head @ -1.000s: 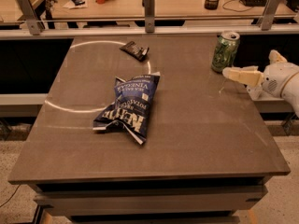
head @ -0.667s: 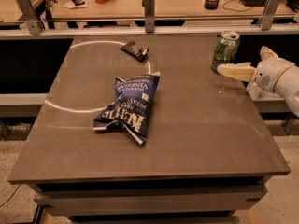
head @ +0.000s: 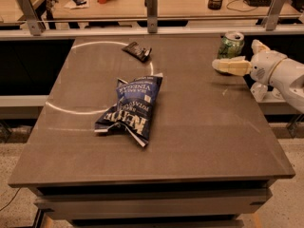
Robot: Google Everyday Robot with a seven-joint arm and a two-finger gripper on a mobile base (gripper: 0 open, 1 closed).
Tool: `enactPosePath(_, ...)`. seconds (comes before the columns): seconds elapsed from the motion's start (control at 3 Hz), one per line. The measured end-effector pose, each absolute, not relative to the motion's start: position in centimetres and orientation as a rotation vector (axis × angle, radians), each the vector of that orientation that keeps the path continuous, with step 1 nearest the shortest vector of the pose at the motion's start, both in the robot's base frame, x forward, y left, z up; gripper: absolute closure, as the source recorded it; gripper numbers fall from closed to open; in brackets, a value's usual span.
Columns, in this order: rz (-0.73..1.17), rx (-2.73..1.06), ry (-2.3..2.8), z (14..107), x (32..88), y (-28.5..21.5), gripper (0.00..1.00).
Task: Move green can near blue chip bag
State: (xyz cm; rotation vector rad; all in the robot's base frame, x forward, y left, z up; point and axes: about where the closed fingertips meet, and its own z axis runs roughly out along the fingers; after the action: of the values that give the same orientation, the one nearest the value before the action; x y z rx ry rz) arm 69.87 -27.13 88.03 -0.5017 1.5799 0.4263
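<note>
The green can [head: 230, 43] stands upright near the far right edge of the brown table [head: 190, 137]. The blue chip bag [head: 134, 109] lies flat near the table's middle, well to the left of the can. My gripper [head: 236, 56] reaches in from the right at the can's height. It is open. Its near finger [head: 230, 66] lies just in front of the can's base, and the other finger [head: 259, 45] shows to the can's right. The can is not held.
A small black wrapper [head: 137, 50] lies at the back of the table. A white ring [head: 61, 109] is marked on the tabletop. A rail with metal posts [head: 152, 4] runs behind the table. The table's right edge is close to the can.
My gripper has moved left and farther back, so its near finger now lies right at the can's base. The can and the bag have not moved.
</note>
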Motion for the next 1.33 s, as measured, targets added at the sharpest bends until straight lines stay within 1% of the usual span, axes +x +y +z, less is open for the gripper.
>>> enactPosePath(0.33, 0.467, -0.540, 1.588, 87.7, 70.3, -25.8, 0.00)
enactPosePath(0.67, 0.495, -0.571, 1.583, 87.7, 70.4, -25.1, 0.18)
enactPosePath(1.33, 0.521, -0.603, 1.574, 87.4, 70.5, -24.9, 0.64)
